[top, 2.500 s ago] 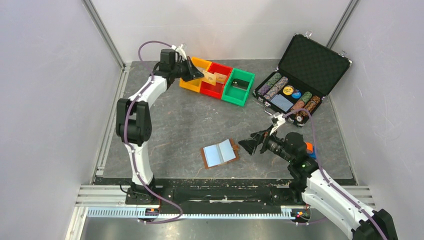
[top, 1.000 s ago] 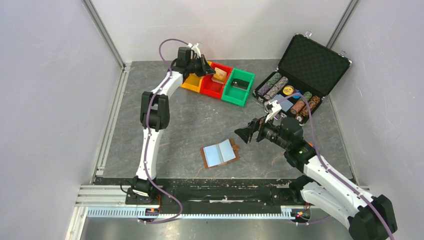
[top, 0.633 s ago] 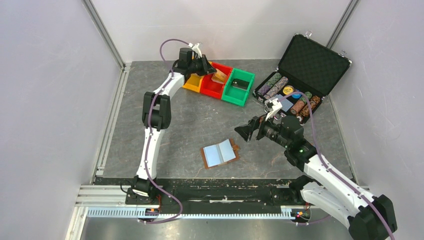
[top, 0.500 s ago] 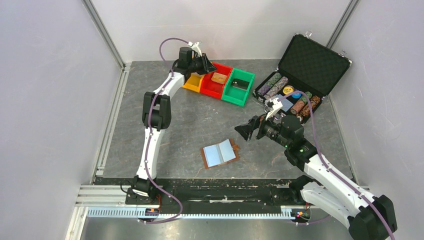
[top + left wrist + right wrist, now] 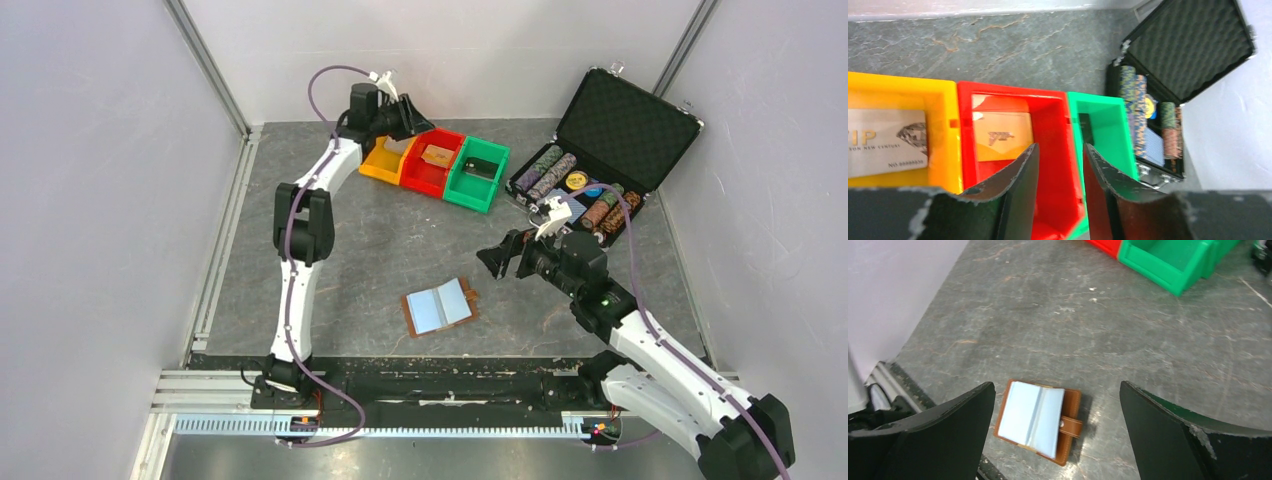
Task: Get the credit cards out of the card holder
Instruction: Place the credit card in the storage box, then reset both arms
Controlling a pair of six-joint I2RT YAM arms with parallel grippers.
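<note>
The brown card holder (image 5: 440, 306) lies spread open on the grey floor, pale blue pockets up, snap tab to the right. In the right wrist view the card holder (image 5: 1040, 420) sits just below my right gripper (image 5: 1056, 386), which hovers wide open and empty. That gripper (image 5: 500, 262) is to the holder's upper right. My left gripper (image 5: 408, 118) hangs over the coloured bins with its jaws parted and nothing between them (image 5: 1060, 155). A gold credit card (image 5: 1002, 136) lies flat in the red bin (image 5: 1058, 165). A silver card (image 5: 887, 142) lies in the yellow bin (image 5: 943, 95).
A green bin (image 5: 470, 190) with a dark card (image 5: 1087, 129) stands right of the red one. An open black chip case (image 5: 625, 125) with several chip rows sits at the back right. Walls close in on both sides.
The left gripper has opened and let the gold card drop flat into the red bin, then drawn back a little. The right gripper has drifted slightly, still open.
</note>
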